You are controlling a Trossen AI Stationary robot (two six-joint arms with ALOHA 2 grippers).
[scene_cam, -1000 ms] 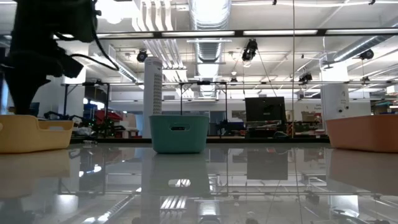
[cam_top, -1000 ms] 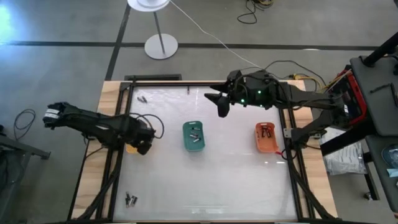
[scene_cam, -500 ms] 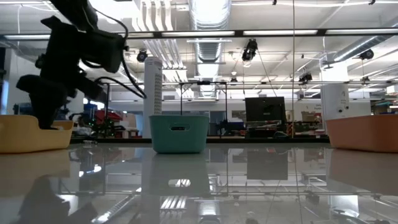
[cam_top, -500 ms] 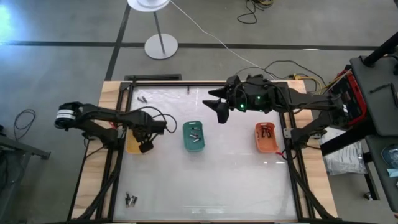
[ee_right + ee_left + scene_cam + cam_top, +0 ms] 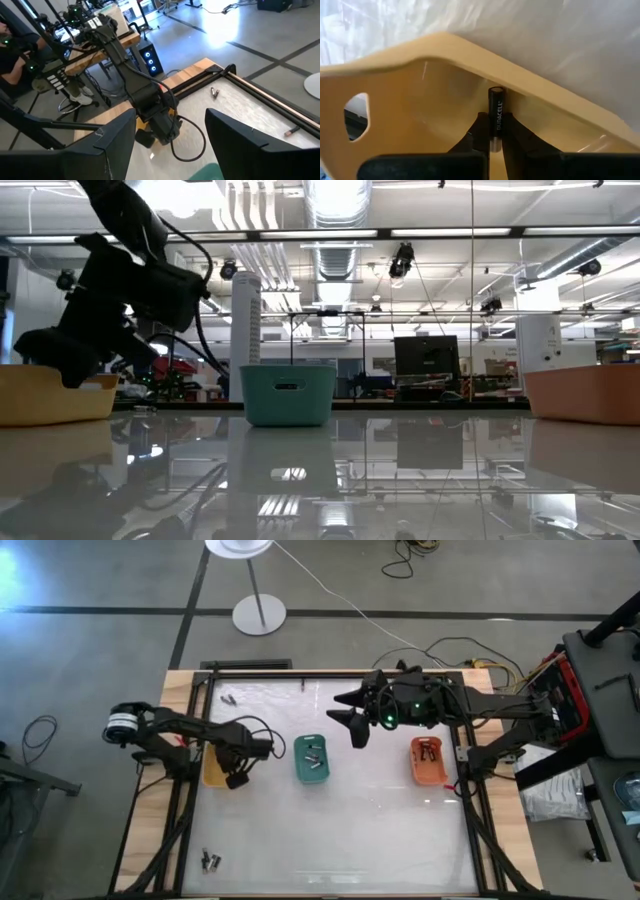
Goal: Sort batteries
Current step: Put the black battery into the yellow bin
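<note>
— Batteries: where do they lie, going from the biggest thing down?

— Start with the desk [image 5: 380, 840], a pale glossy top filling the lower middle of the high view. On it stand three oblong trays in a row: a yellow tray [image 5: 212, 772] at centre left, a green tray [image 5: 312, 760] at the centre, an orange tray [image 5: 430, 762] at centre right. The green tray holds a few batteries, the orange tray some with red on them.

— And the arms?

— The left gripper [image 5: 236, 778] hangs at the edge of the yellow tray, left of centre in the high view. Its wrist view shows the fingers [image 5: 479, 131] narrowed on a black battery [image 5: 495, 117], which is held lengthwise over the inside of the yellow tray, near its far wall. The right gripper [image 5: 356, 728] hangs above the desk in the upper middle of the high view, just above and right of the green tray; its fingers [image 5: 235, 142] are spread wide with nothing between them.

— Any loose ones?

— A small pair of batteries [image 5: 229, 698] lies near the desk's upper left corner, and another small cluster of batteries [image 5: 210, 861] lies at its lower left. A single small one [image 5: 303, 686] lies by the top edge, too small to tell more.
</note>
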